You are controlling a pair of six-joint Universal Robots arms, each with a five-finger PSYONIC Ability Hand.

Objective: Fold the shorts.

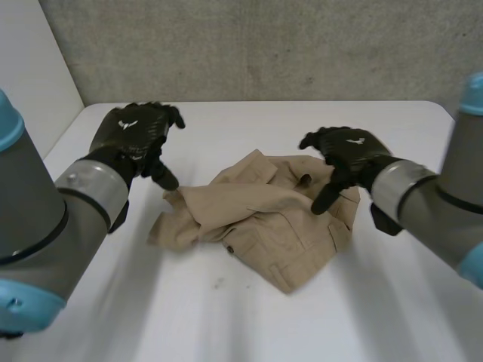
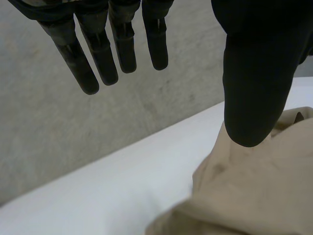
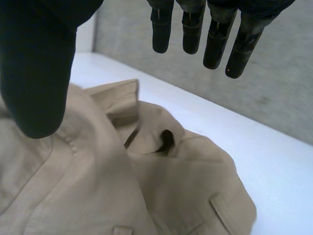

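The khaki shorts point(image 1: 260, 215) lie crumpled in a loose heap near the middle of the white tabletop point(image 1: 226, 317). One flap reaches out toward the robot's left side, and the bulk with its pocket seams is bunched toward the right.

The left hand point(image 1: 136, 132) hovers just beside the heap's left end, palm down. Its thumb point(image 1: 164, 179) points down at the outermost corner of the cloth. In the left wrist view the fingers point(image 2: 88, 63) hang straight, slightly fanned and held wide from the thumb point(image 2: 254, 88), with nothing between them. The thumb tip sits right over the edge of the shorts point(image 2: 254, 196). Whether it touches the fabric cannot be told.

The right hand point(image 1: 351, 151) is poised over the right part of the heap, also palm down, with its thumb point(image 1: 326, 197) aimed down onto the cloth. In the right wrist view its fingers point(image 3: 215, 44) are straight and well apart from the thumb point(image 3: 34, 73), holding nothing. The rumpled shorts point(image 3: 146, 186) spread under the palm, and a dark opening in a fold lies between thumb and fingers.

Both grey forearms, left point(image 1: 45, 219) and right point(image 1: 430, 204), angle inward from the near corners of the head view, so the hands flank the shorts. Behind the tabletop's far edge stands a grey concrete wall point(image 1: 264, 45).
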